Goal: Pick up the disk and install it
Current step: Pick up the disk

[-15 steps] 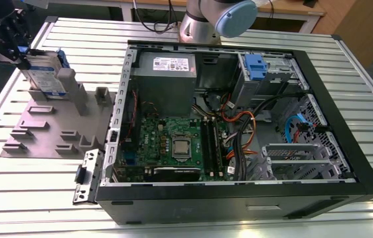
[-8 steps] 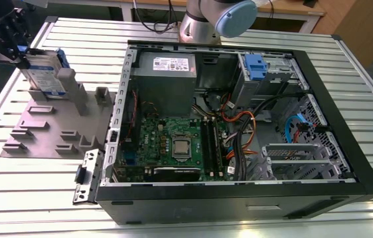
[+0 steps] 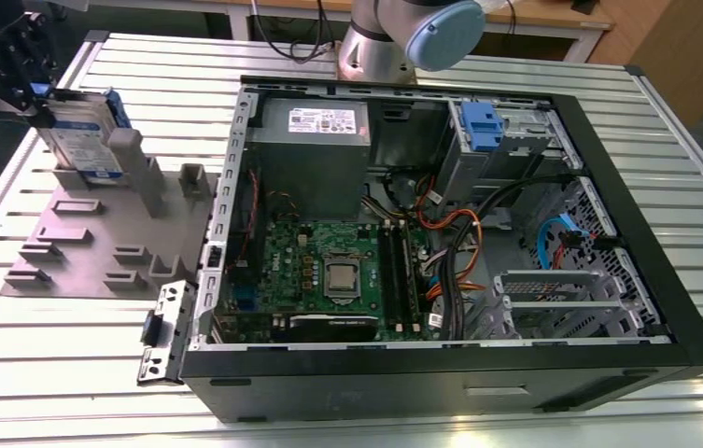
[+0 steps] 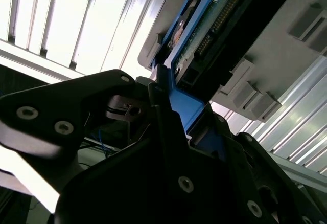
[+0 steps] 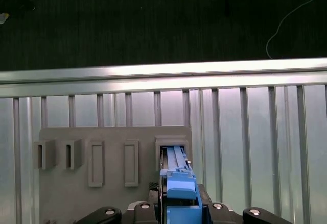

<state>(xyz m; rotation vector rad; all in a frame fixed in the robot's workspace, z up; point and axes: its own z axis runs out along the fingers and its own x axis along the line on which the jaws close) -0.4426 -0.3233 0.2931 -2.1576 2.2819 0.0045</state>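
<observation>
The disk (image 3: 85,142) stands on edge in a slot of the grey holder plate (image 3: 77,245) at the exterior view's left, its silver face with the blue-and-white label showing and blue rails along its edges. My gripper (image 3: 40,98) is at the disk's upper end, shut on its blue rail. In the second wrist view the black fingers (image 4: 159,98) press against the blue rail, with the disk (image 4: 202,14) and its circuit board beyond my gripper (image 4: 186,115). In the first wrist view the disk (image 5: 176,165) runs edge-on from my gripper (image 5: 179,201) into the holder's slot (image 5: 172,143).
An open black computer case (image 3: 687,308) lies on the slatted metal table (image 3: 700,177), with a grey power supply (image 3: 314,140), a motherboard (image 3: 326,271) and a drive bay with a blue latch (image 3: 481,126). The holder (image 5: 61,193) has several other slots. The arm's base (image 3: 383,42) stands behind the case.
</observation>
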